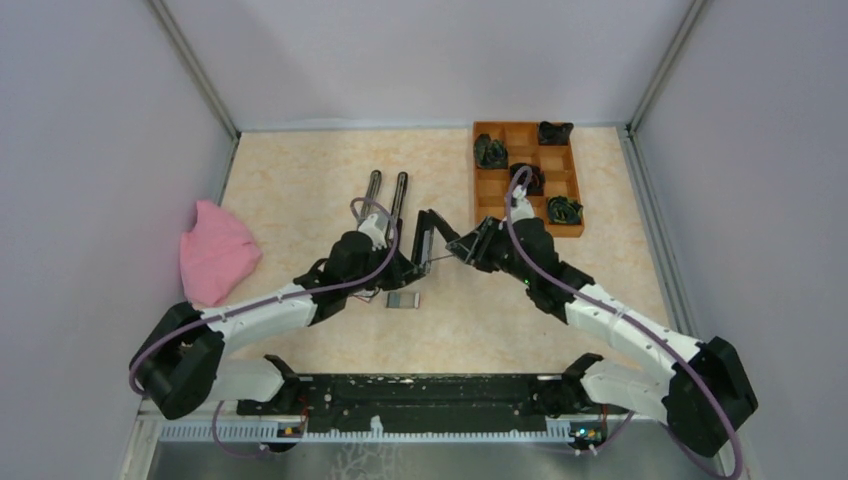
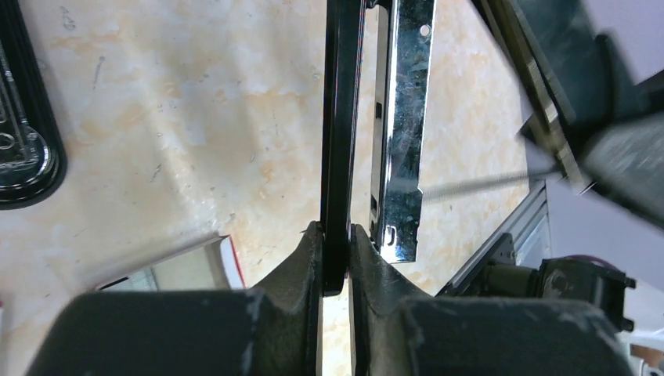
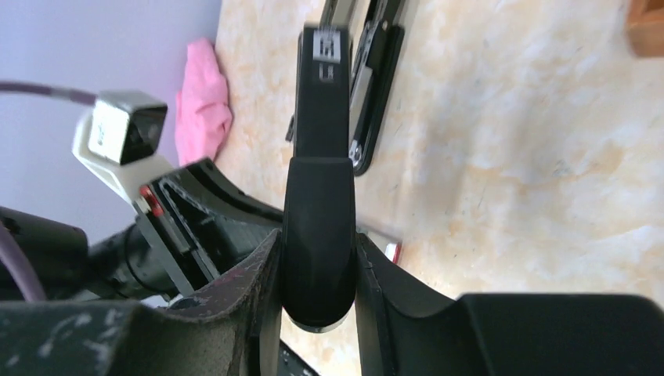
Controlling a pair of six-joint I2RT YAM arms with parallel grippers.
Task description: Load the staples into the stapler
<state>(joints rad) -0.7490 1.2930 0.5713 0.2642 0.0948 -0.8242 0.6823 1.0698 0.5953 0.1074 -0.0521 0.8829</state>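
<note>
opening the stapler [image 1: 427,236] — left gripper [image 2: 335,233] pinches its thin base, right gripper [image 3: 317,241] squeezes its top. next, one gripper must let go and fetch the staples [image 1: 403,300].

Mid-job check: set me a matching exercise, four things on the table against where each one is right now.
Things:
1. pink cloth
2. staple box
3. near stapler
4. far stapler

Places:
A. clamped by the left gripper and the right gripper
B. at the table's left edge
C. lying opened out, untouched, beyond the arms
D. flat on the table, just on the near side of the left gripper

Pairs: 1-B, 2-D, 3-A, 4-C
</note>
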